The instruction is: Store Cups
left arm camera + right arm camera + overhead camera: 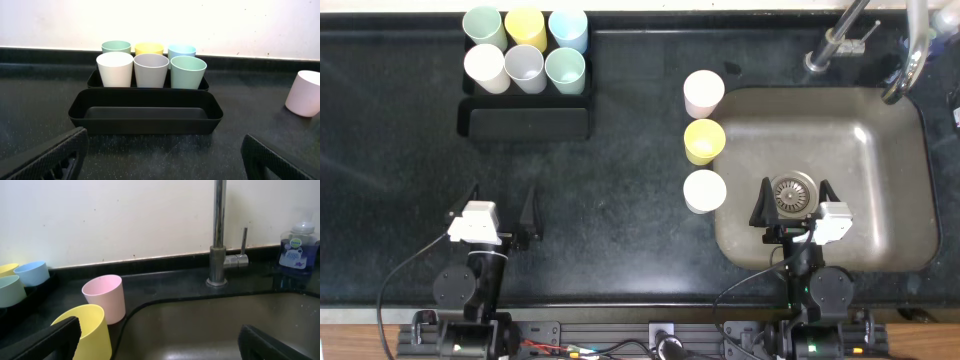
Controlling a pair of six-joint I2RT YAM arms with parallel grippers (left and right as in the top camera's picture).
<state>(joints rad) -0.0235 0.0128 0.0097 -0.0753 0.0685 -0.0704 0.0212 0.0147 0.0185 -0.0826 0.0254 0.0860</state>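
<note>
Sink (880,150): three cups (703,93) line its 9 o'clock rim.
Tray (525,137): front half bare, 11 o'clock.
Left end effector (502,195), right end effector (793,195): both spread, empty.
White cup (704,191): probably nearest; pinch one wall, lift straight.

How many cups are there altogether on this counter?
9. Six stand in the farther black tray: mint, yellow, blue behind; white, grey, mint in front. Three line up beside the sink: pink, yellow, white.

pink cup (304,94): clipped by edge | rear yellow cup (148,48): mostly hidden
</note>
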